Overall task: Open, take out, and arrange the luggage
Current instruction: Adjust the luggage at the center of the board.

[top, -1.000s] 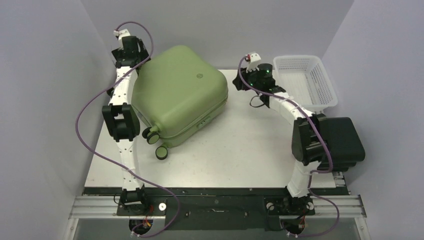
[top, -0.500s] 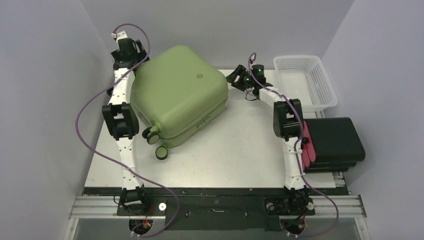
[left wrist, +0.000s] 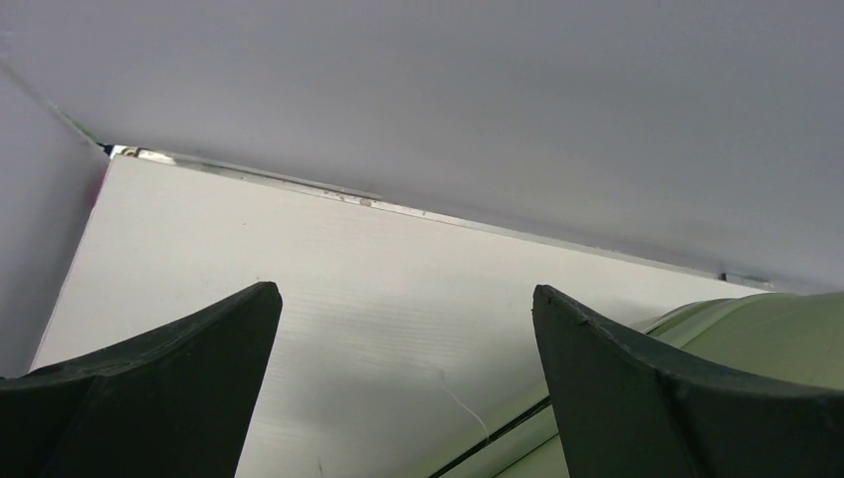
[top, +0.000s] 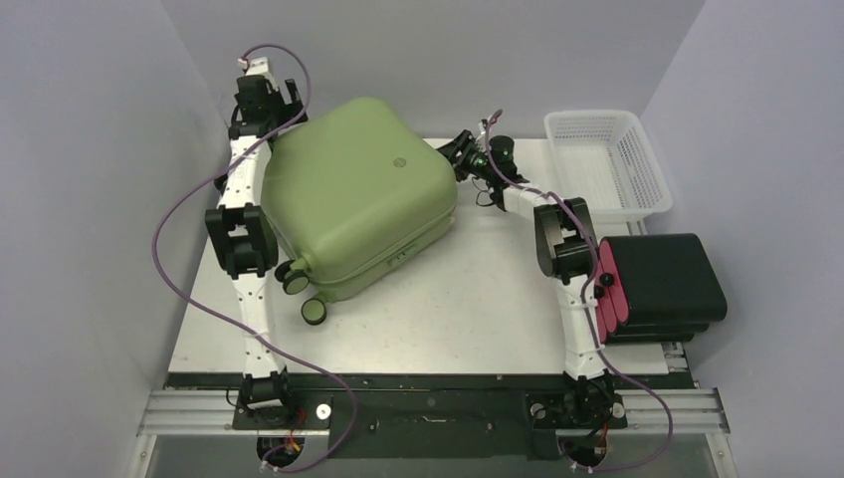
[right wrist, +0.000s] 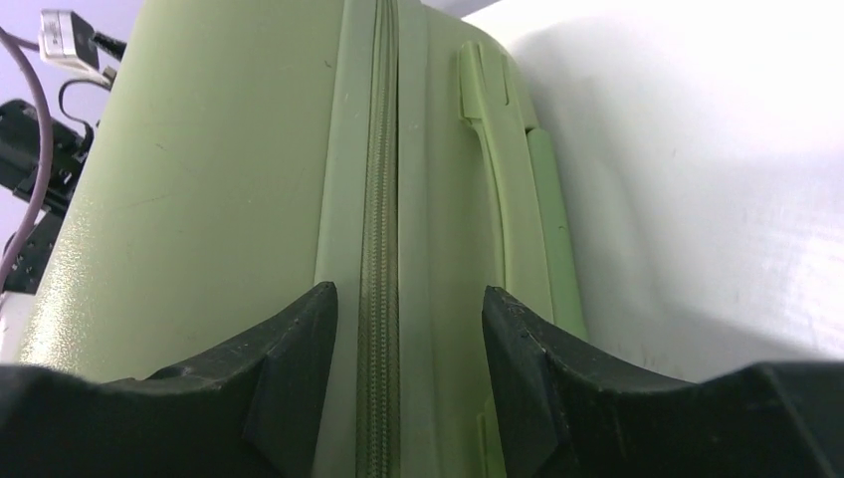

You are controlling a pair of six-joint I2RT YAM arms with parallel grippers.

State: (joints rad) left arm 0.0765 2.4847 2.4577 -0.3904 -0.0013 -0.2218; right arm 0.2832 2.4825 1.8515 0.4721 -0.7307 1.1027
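The olive-green luggage [top: 353, 199] lies flat and closed on the left half of the table, its black wheels [top: 304, 294] toward the front. My right gripper [top: 460, 154] is open at the luggage's right back corner. In the right wrist view its fingers [right wrist: 289, 378] straddle the closed zipper [right wrist: 378, 249], with the side handle [right wrist: 518, 199] just to the right. My left gripper [top: 261, 100] is open and empty at the luggage's back left corner. In the left wrist view the luggage's edge [left wrist: 697, 329] shows beside the right finger.
A white mesh basket [top: 605, 159] stands at the back right. A black case with a pink-red side [top: 662, 284] lies at the right edge, beside my right arm. Grey walls enclose the table on three sides.
My right arm has swung left from near the basket to the luggage's right corner. The luggage has shifted slightly toward the front. My left gripper has moved a little to the right.
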